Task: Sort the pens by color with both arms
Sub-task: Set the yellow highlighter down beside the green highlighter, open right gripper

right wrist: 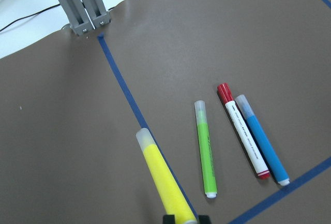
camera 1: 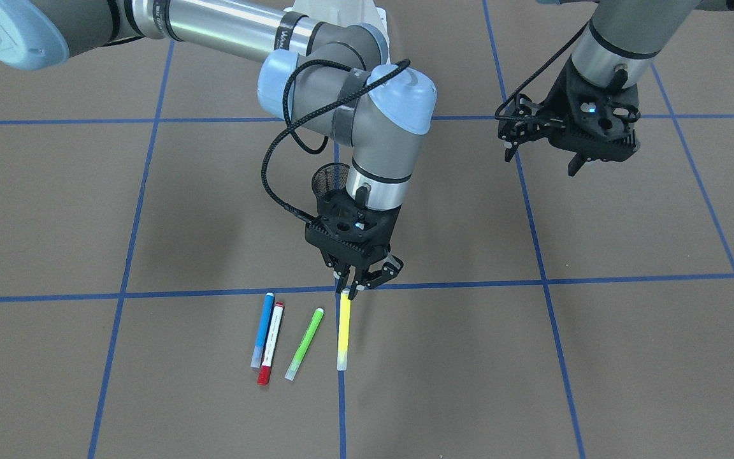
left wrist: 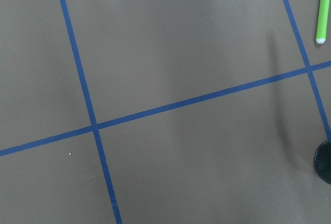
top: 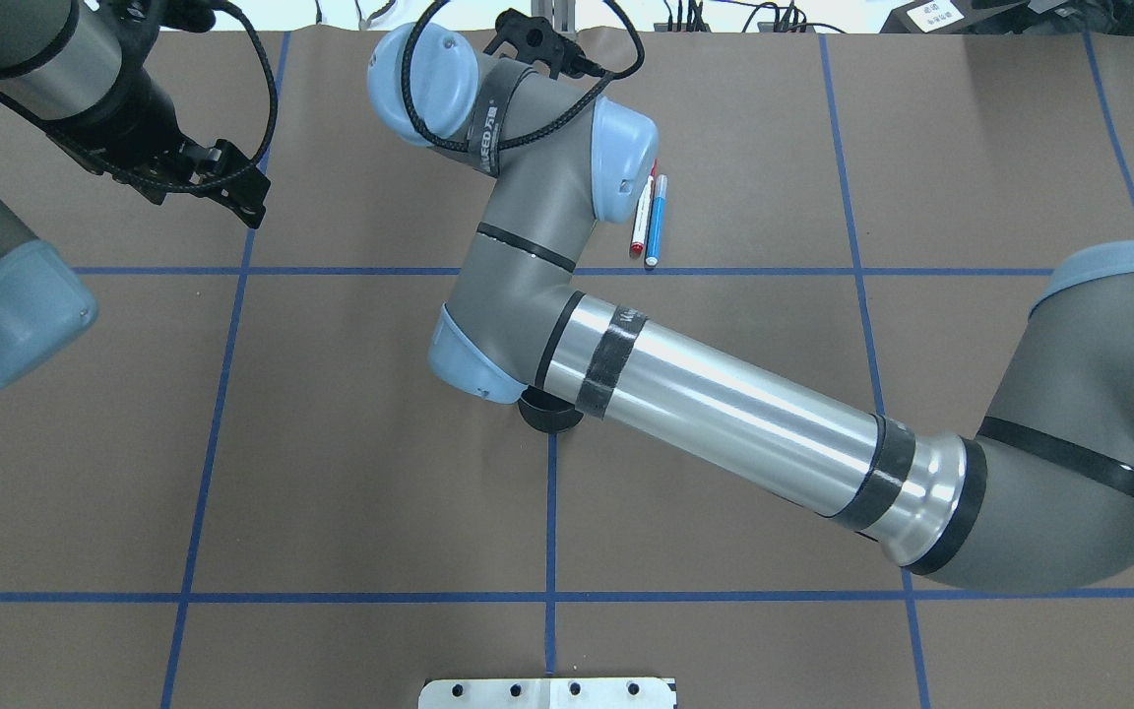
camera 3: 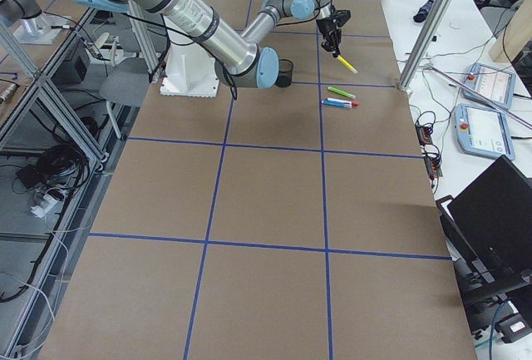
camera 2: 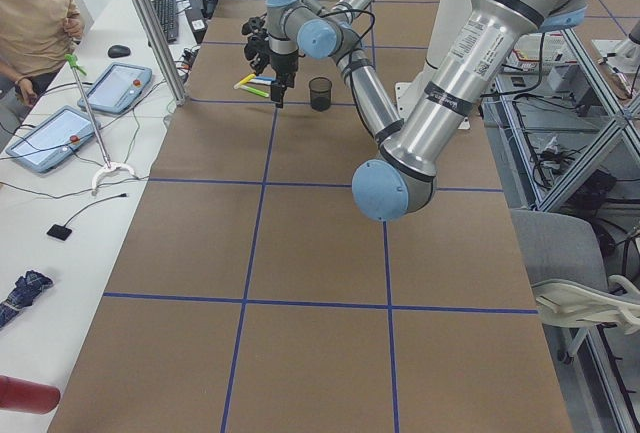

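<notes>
Illegible small print along the white-barrelled red pen (right wrist: 243,132)

The right arm (top: 724,394) and left arm (camera 1: 609,32) share one build: dull grey joint housings, round light blue caps, and polished silver tubes edged with black rings. Black bands with white lettering, too small to read, wrap the right arm's tube and wrist. A black braided cable (camera 1: 271,159) is strapped along each wrist. The right gripper (camera 1: 357,285) and left gripper (camera 1: 536,127) are black, with ribbed sides, open linkages and a small blue light on the body. The base (top: 547,692) is white, with a row of dark holes.
</notes>
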Tool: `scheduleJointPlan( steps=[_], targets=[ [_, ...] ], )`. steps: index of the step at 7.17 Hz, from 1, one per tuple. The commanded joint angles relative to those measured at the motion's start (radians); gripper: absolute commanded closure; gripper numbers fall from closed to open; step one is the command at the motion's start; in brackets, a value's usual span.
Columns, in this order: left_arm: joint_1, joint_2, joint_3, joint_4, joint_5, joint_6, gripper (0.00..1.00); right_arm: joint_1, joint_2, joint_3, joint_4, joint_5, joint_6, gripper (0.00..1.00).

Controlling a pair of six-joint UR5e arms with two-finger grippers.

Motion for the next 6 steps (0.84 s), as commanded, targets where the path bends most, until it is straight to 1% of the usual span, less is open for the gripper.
scheduleJointPlan(
  steps=[1, 2, 3, 4, 6],
  targets=[
    [-0.001, 0.002, 0.0, -0.001, -0.001, 0.0, 0.01, -0.033, 0.061, -0.174, 0.07, -0.138, 0.195, 1.0],
    [-0.001, 0.002, 0.0, -0.001, -0.001, 0.0, 0.01, -0.056, 0.07, -0.214, 0.07, -0.219, 0.3, 1.0],
    [0.001, 0.002, 0.0, -0.001, -0.001, 0.0, 0.01, -0.084, 0.075, -0.262, 0.068, -0.305, 0.36, 1.0],
    [-0.001, 0.002, 0.0, -0.002, -0.001, 0.0, 0.01, -0.089, 0.078, -0.263, 0.068, -0.31, 0.382, 0.95],
    [-0.001, 0.002, 0.0, -0.002, -0.001, -0.002, 0.01, -0.096, 0.079, -0.264, 0.085, -0.312, 0.387, 0.34]
  ],
)
